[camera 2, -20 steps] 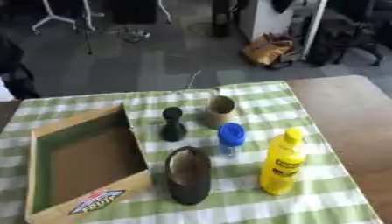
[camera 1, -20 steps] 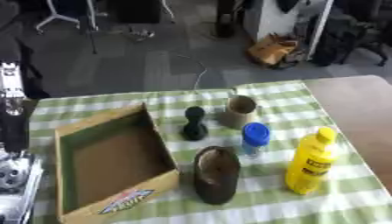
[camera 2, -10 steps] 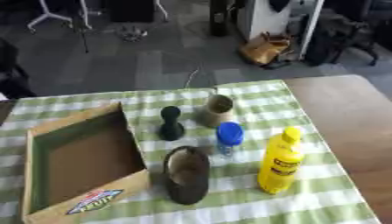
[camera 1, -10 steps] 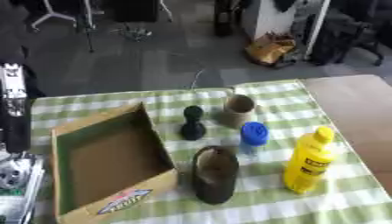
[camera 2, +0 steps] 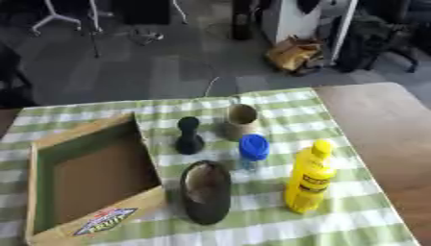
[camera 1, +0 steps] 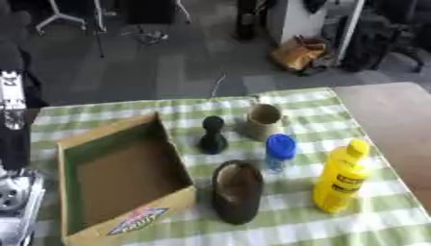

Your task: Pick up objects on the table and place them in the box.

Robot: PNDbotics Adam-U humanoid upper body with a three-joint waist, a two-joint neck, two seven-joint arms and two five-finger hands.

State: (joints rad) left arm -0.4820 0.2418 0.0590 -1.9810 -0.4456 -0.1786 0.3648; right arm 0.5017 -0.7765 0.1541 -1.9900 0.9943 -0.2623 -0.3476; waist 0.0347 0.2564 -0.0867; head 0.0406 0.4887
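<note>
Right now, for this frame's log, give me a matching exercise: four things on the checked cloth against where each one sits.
Things:
1. yellow plastic squeeze bottle
2. dark brown pot
3. open cardboard box
4. tan paper cup

Places:
A. farthest back, upright
B. far left of the cloth
C. far right of the group, upright
D. just right of the box's near corner

Pairs: 1-C, 2-D, 3-B, 4-A

box (camera 1: 126, 223) label blurred, unreadable; yellow bottle (camera 1: 340, 180) label too; silver-black robot part (camera 1: 15, 192) cut off at left edge.
</note>
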